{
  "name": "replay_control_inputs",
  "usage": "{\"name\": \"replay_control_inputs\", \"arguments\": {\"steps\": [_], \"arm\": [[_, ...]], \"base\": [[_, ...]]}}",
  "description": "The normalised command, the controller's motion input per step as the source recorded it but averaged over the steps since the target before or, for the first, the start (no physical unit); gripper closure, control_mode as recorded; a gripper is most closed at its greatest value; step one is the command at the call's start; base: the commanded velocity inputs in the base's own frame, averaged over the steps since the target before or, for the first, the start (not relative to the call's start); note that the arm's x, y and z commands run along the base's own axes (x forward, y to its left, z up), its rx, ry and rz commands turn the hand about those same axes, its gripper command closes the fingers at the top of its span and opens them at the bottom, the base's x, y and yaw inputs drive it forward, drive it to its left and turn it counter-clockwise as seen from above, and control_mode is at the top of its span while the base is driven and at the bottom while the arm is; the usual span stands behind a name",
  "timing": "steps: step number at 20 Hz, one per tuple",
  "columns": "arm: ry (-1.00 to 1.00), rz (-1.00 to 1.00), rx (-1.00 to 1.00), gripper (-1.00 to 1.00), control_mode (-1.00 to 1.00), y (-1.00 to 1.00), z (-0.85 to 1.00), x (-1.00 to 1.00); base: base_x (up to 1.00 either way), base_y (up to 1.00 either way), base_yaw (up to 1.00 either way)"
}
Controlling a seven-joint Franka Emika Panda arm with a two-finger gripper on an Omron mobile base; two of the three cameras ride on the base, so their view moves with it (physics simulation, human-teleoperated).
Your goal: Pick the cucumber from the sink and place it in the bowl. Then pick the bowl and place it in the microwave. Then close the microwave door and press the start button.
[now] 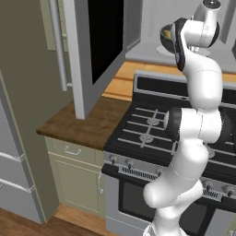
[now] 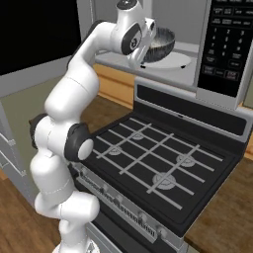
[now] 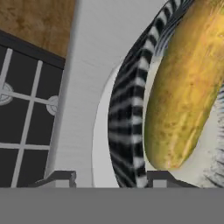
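The dark striped bowl [image 2: 162, 45] stands on the white turntable [image 2: 177, 63] inside the open microwave [image 2: 225, 49]. In the hand view, the yellow-orange cucumber [image 3: 183, 92] lies inside the bowl [image 3: 127, 118]. My gripper [image 3: 111, 178] straddles the bowl's near rim, one fingertip [image 3: 61, 177] outside the wall and one inside, with a gap showing beside the outer tip. From the right base view, my gripper [image 2: 144, 58] reaches into the microwave at the bowl's left side. The microwave door [image 1: 99, 46] hangs wide open to the left. The sink is out of view.
The gas range [image 2: 153, 158] with its grates sits directly under the microwave. A wooden counter [image 1: 87, 124] lies left of the range, below the open door. A tall grey fridge [image 1: 14, 161] stands at the far left. The microwave's keypad [image 2: 228, 37] is on its right.
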Motion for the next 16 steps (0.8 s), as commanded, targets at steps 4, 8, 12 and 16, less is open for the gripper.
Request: {"name": "replay_control_inputs", "arguments": {"steps": [4,8,12,16], "arm": [[-0.31,0.0,0.0,-1.0,-1.0,0.0,0.0,-0.02],[-0.52,0.02,-0.04,-1.0,-1.0,0.25,0.03,-0.38],[-0.36,0.01,0.01,-1.0,-1.0,0.18,0.26,-0.94],[-0.11,0.02,0.03,-1.0,-1.0,0.43,0.07,-1.0]], "base": [[0.0,0.0,0.0],[0.0,0.0,0.0],[0.0,0.0,0.0],[0.0,0.0,0.0]]}}
